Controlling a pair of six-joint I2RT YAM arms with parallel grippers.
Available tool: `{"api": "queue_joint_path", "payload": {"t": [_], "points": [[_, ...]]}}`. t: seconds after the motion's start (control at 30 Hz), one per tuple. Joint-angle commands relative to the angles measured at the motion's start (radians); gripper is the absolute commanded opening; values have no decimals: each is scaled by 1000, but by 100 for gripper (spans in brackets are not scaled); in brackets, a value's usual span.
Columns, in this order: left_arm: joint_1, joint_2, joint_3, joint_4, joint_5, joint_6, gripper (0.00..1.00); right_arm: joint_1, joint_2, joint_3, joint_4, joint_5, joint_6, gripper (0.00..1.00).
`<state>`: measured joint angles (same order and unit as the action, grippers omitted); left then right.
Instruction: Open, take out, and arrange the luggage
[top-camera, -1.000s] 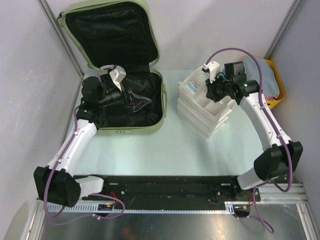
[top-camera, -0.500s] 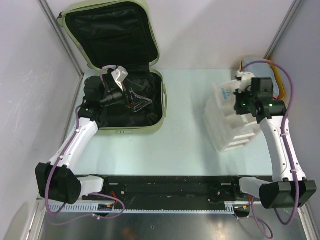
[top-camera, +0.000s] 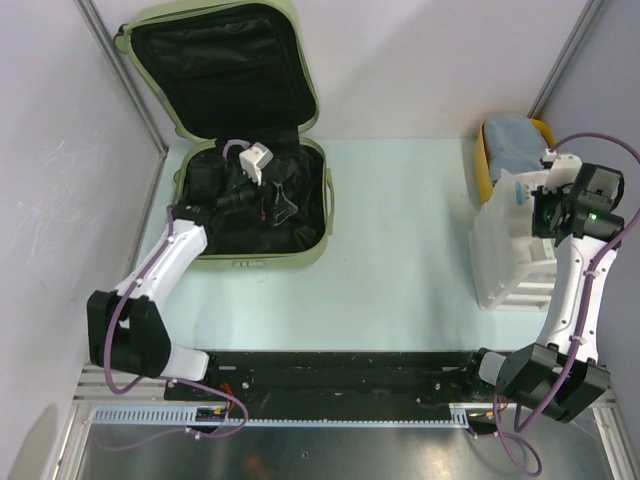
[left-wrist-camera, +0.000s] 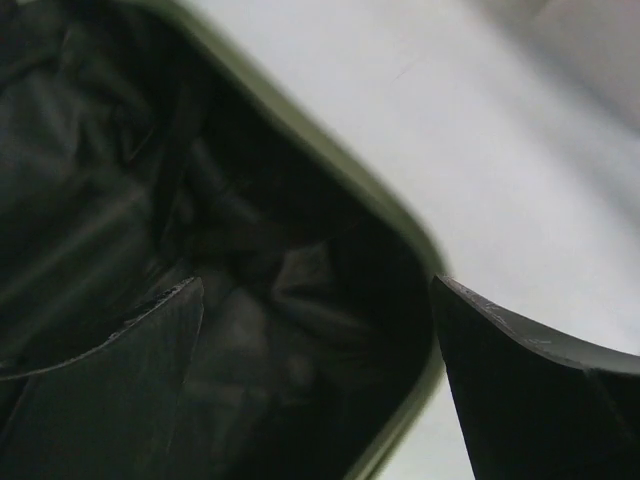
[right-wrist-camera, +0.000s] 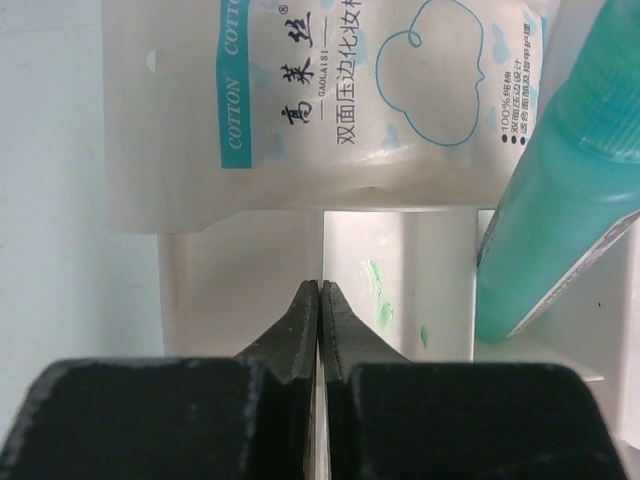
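- Pale green table (top-camera: 400, 250): suitcase (top-camera: 262, 260) lies open, back-left.
- L gripper (left-wrist-camera: 318, 290) wide open inside it, empty; R gripper (right-wrist-camera: 320, 290) shut at tray (top-camera: 500, 250).
- Risk: L fingers snag loose lining (left-wrist-camera: 100, 200), dragging suitcase.

Pale table (top-camera: 400, 260), open luggage (top-camera: 215, 75) at left, white organizer tray (top-camera: 505, 255), yellow tub (top-camera: 482, 170) right

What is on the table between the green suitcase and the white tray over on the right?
Nothing: the overhead view shows only bare pale tabletop between the suitcase and the tray.
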<state>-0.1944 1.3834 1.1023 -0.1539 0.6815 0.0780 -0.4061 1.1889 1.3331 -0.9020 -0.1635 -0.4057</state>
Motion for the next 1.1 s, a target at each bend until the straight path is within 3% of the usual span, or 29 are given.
{"api": "queue_joint_path", "payload": {"t": [0.0, 0.13, 0.17, 0.2, 0.23, 0.33, 0.37, 0.53, 0.83, 0.93, 0.97, 1.03, 1.07], "points": [[10, 55, 36, -131, -275, 180, 99, -48, -3, 28, 169, -28, -126, 0], [24, 152, 53, -215, -299, 314, 100, -54, -2, 28, 179, -33, -162, 0], [36, 204, 85, -272, -293, 374, 99, -53, -3, 31, 183, -34, -162, 5], [44, 224, 94, -291, -281, 400, 99, -50, -6, 35, 175, -39, -160, 15], [52, 241, 99, -302, -286, 425, 98, -43, -9, 38, 172, -41, -151, 33], [62, 322, 113, -305, -362, 448, 97, -8, -28, 55, 144, -30, -124, 60], [78, 341, 126, -305, -364, 431, 97, 1, -40, 60, 138, -25, -114, 64], [102, 482, 200, -308, -402, 370, 97, 101, -69, 87, 114, 13, -74, 73], [87, 554, 153, -338, -428, 442, 90, 237, -34, 247, 77, 12, 53, 83], [90, 571, 151, -343, -427, 437, 74, 288, -12, 281, 75, -19, 103, 84], [93, 574, 156, -343, -422, 428, 61, 302, -8, 293, 81, -22, 114, 84], [95, 566, 169, -342, -389, 419, 46, 343, 0, 299, 94, -33, 137, 84], [98, 553, 175, -343, -379, 414, 32, 357, 5, 299, 106, -37, 145, 84]]}}
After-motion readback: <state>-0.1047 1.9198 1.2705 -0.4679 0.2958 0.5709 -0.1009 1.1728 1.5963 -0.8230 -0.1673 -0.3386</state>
